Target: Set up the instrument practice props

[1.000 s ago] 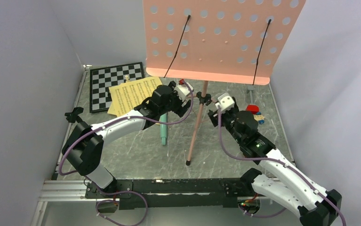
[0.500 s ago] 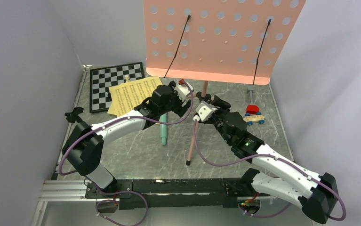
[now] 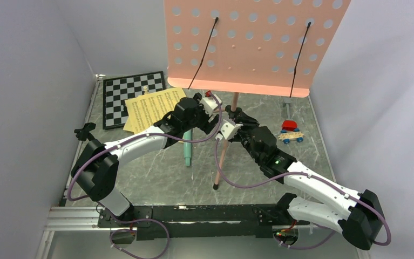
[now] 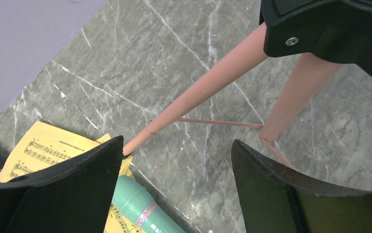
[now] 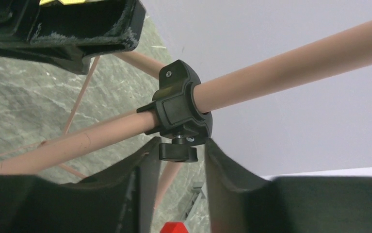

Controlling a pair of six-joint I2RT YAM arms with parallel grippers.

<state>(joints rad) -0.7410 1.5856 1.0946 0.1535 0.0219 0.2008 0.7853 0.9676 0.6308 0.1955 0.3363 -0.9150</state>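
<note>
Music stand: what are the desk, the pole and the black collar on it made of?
Desk: likely thin painted sheet metal, matte pink, judging by the punched round holes and folded bottom lip.
Pole: probably painted metal tube, with the same matte pink coat.
Collar: looks like moulded black plastic, satin finish, rounded edges, with a knob beneath.

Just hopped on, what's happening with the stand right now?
Both arms are at the pink stand, just below its tray. The right gripper straddles the knob of the black pole clamp; whether it pinches the knob is unclear. The left gripper is open and empty above the tripod legs. The sheet music and green tube lie on the table, not yet on the stand.
</note>
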